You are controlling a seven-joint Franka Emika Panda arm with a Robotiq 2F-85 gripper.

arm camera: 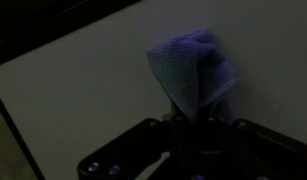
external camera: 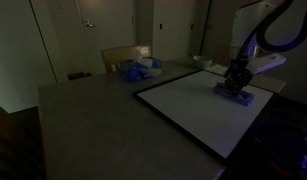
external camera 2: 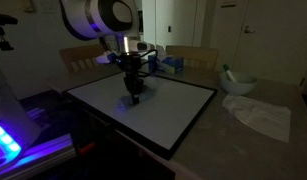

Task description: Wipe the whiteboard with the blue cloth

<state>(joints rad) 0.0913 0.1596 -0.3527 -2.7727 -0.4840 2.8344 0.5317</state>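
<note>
The whiteboard [external camera: 208, 105] lies flat on the grey table, a large white board with a thin dark frame, seen in both exterior views [external camera 2: 153, 110]. The blue cloth [arm camera: 190, 70] is a small blue-violet rag pressed onto the board. My gripper [arm camera: 186, 118] is shut on the blue cloth, with the rag bunched out beyond the fingertips. In an exterior view the gripper [external camera: 236, 82] stands over the board's far right part with the cloth [external camera: 236, 94] under it. The other exterior view shows the gripper [external camera 2: 133, 88] and cloth [external camera 2: 132, 99] near the board's middle.
A blue and white box [external camera: 138, 69] lies on the table beyond the board, by a chair. A white bowl [external camera 2: 238, 83] and a crumpled white cloth [external camera 2: 261, 116] sit beside the board. The room is dim. Grey tabletop [external camera: 83, 120] borders the board except on my side.
</note>
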